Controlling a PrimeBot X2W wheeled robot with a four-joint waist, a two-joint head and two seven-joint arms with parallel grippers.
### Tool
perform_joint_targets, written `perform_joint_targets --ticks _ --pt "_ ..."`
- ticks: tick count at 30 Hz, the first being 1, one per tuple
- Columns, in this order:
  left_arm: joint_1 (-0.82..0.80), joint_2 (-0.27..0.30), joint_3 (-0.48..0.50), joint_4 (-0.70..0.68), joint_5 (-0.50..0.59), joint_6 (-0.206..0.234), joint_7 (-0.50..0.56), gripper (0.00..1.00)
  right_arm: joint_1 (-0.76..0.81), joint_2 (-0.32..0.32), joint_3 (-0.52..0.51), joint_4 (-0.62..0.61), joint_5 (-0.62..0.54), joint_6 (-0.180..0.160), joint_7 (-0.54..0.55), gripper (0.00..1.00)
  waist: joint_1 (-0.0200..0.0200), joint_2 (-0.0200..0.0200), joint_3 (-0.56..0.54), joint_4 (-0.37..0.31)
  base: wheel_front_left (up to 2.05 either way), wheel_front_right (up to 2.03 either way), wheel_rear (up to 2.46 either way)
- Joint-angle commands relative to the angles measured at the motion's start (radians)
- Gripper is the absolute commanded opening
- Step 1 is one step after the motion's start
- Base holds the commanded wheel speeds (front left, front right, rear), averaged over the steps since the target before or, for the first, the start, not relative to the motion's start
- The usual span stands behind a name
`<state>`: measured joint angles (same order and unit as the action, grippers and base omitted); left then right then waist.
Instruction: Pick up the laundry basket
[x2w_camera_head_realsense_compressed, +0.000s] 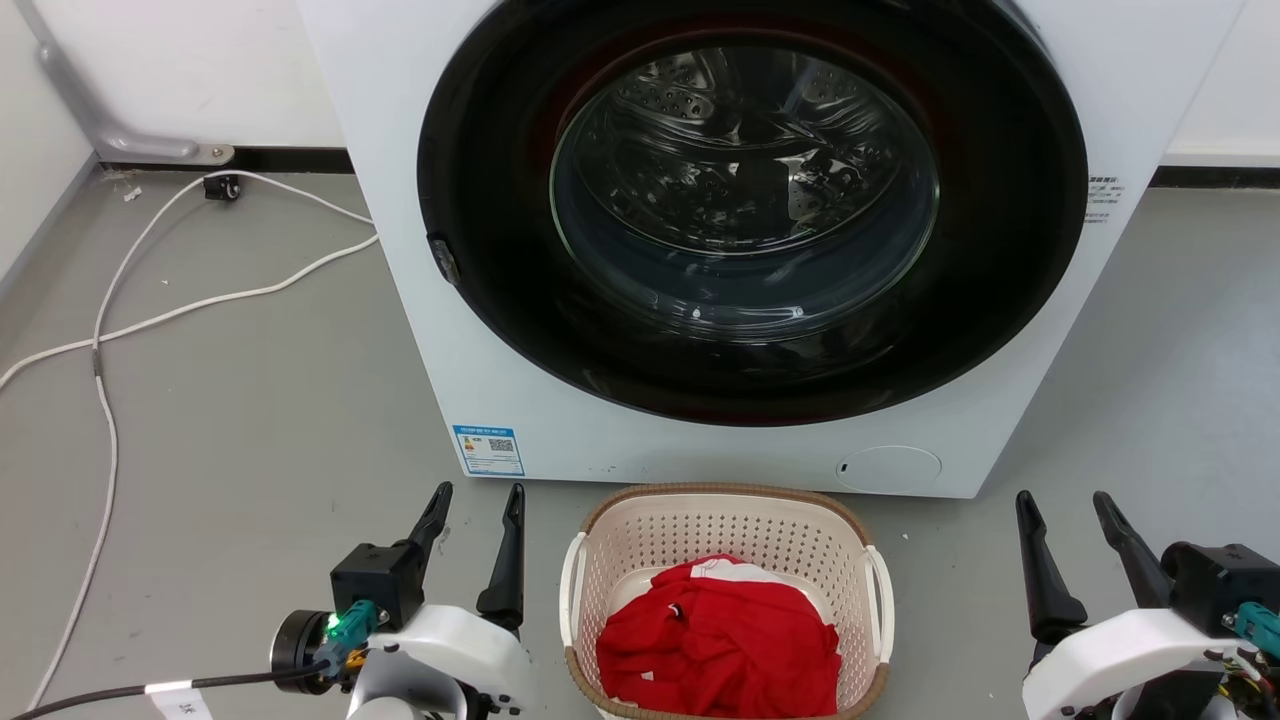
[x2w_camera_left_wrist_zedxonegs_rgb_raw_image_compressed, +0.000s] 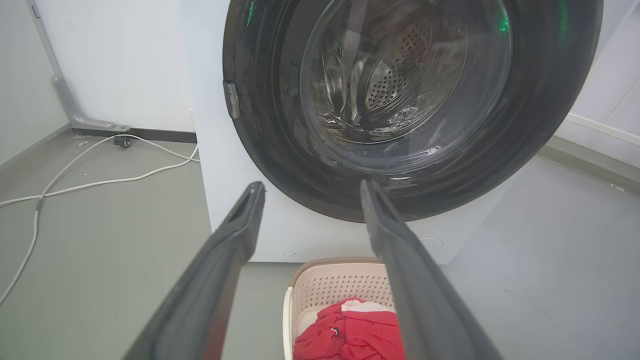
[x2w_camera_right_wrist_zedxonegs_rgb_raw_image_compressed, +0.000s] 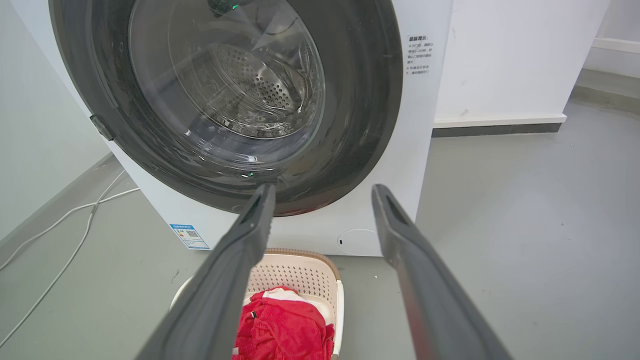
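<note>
While the laundry basket (x2w_camera_head_realsense_compressed: 725, 530) sat on the floor (x2w_camera_head_realsense_compressed: 250, 420) before the washing machine (x2w_camera_head_realsense_compressed: 440, 400), the left pincer (x2w_camera_head_realsense_compressed: 479, 492) and right pincer (x2w_camera_head_realsense_compressed: 1061, 498) flanked it, spread and empty, and closing in on its white handles (x2w_camera_head_realsense_compressed: 570, 590) seemed next.

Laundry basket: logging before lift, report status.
Left claw, right claw open, empty. Laundry basket on floor between them, red clothing inside. Handles unobstructed.

White front-loading washing machine (x2w_camera_head_realsense_compressed: 500, 400) (round dark-rimmed glass door (x2w_camera_head_realsense_compressed: 745, 190)) at twelve o'clock; thin white cable (x2w_camera_head_realsense_compressed: 98, 372) at nine o'clock.
</note>
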<state>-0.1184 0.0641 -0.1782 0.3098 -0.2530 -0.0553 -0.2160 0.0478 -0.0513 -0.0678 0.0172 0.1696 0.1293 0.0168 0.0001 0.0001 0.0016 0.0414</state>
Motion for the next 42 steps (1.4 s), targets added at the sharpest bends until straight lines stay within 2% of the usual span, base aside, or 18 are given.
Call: perform_joint_targets --ticks 1,24,42 --pt "-0.015 0.002 -0.002 0.0 0.018 0.004 -0.01 1.0 0.006 0.001 0.0 -0.011 -0.022 0.002 -0.008 1.0 -0.0001 -0.0001 0.0 0.0 0.0 0.0 0.0" --pt "-0.018 -0.006 -0.008 0.027 0.146 0.012 -0.051 1.0 0.022 0.002 0.001 0.006 -0.14 0.001 -0.054 1.0 -0.0001 -0.0001 0.001 0.006 0.0 0.0 0.0" --pt "-0.018 -0.01 0.005 0.042 0.119 0.008 -0.049 1.0 -0.002 0.002 -0.008 0.051 -0.108 0.001 -0.075 1.0 -0.0001 -0.0001 0.001 0.004 0.0 0.0 0.0"
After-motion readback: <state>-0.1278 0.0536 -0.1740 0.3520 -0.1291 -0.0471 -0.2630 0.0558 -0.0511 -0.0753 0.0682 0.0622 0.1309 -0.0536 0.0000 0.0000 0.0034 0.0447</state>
